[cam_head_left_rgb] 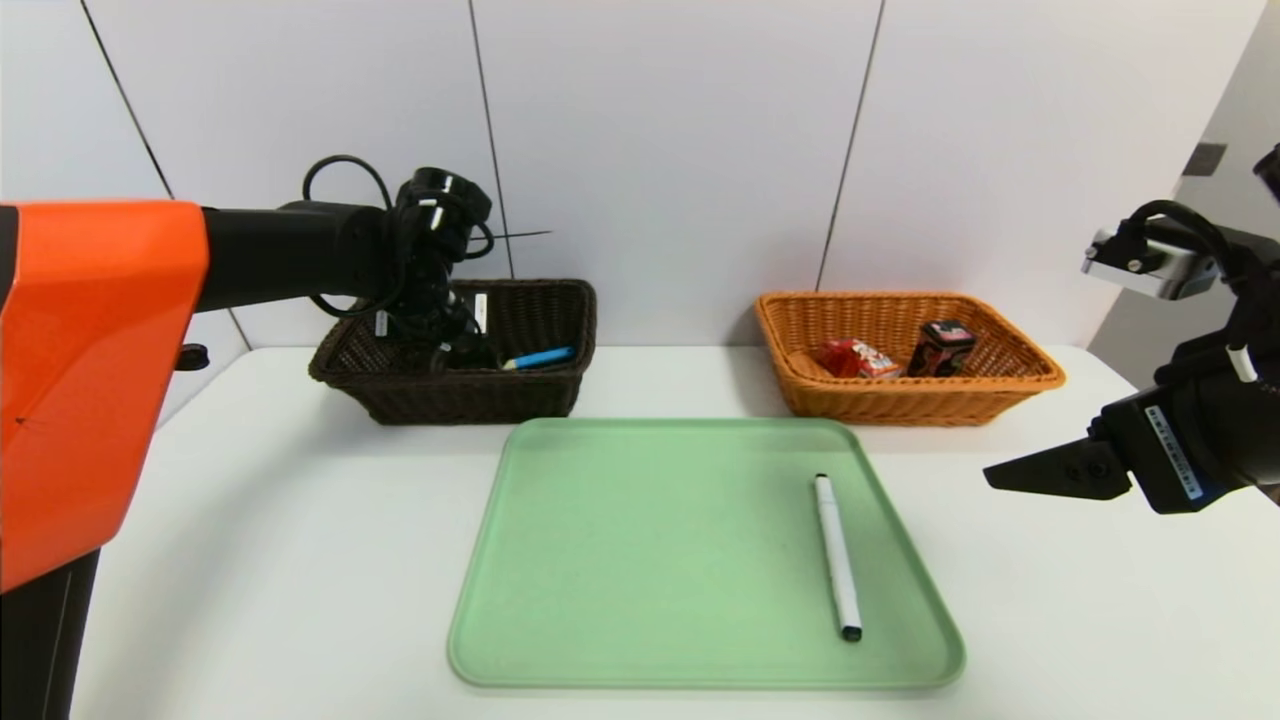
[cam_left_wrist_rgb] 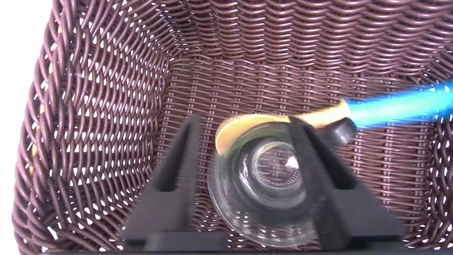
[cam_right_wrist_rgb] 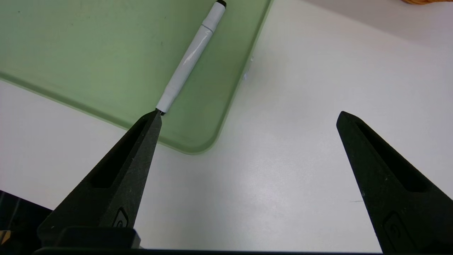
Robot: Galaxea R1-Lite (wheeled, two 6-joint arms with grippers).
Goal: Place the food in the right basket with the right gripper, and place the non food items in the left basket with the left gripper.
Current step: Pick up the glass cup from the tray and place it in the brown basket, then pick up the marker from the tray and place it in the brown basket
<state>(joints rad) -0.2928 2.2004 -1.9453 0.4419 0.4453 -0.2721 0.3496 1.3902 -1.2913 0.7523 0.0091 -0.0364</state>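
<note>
Head view had the white surface (cam_head_left_rgb: 300, 560) carrying a green tray (cam_head_left_rgb: 650, 560), with the dark left basket (cam_head_left_rgb: 540, 395) and the orange right basket (cam_head_left_rgb: 900, 405) behind it. The left end effector (cam_left_wrist_rgb: 244, 177) was down inside the left basket, fingers apart around a clear glass (cam_left_wrist_rgb: 269, 184) beside a blue-handled spoon (cam_left_wrist_rgb: 396, 108). The right end effector (cam_right_wrist_rgb: 247, 117) hovered spread wide beside the tray, where a white marker (cam_head_left_rgb: 836, 556) lay.
</note>
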